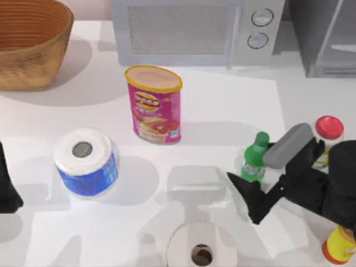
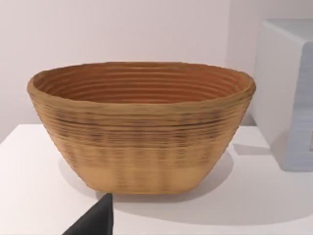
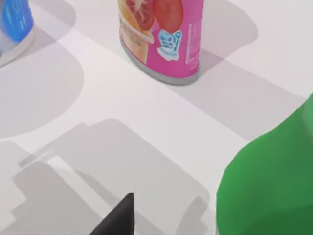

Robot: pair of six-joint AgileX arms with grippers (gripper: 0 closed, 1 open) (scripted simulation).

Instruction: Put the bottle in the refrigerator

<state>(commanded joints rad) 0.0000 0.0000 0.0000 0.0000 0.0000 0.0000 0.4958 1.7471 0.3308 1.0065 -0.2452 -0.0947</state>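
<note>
So the right gripper (image 1: 257, 179) is right up against the bottle (image 1: 255, 161), which stands upright at the table's right side, just left of the red-lidded jar (image 1: 328, 133) — fingers look spread around it, not clamped, though hard to say. Refrigerator (image 1: 328, 39) sits at the top right corner. Left arm parked at the left edge.

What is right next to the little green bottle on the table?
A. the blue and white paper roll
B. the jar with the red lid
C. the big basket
B: in the top view the green bottle stands at the table's right side, with the red-lidded jar close by on its right and the right gripper reaching in beside the bottle.
</note>
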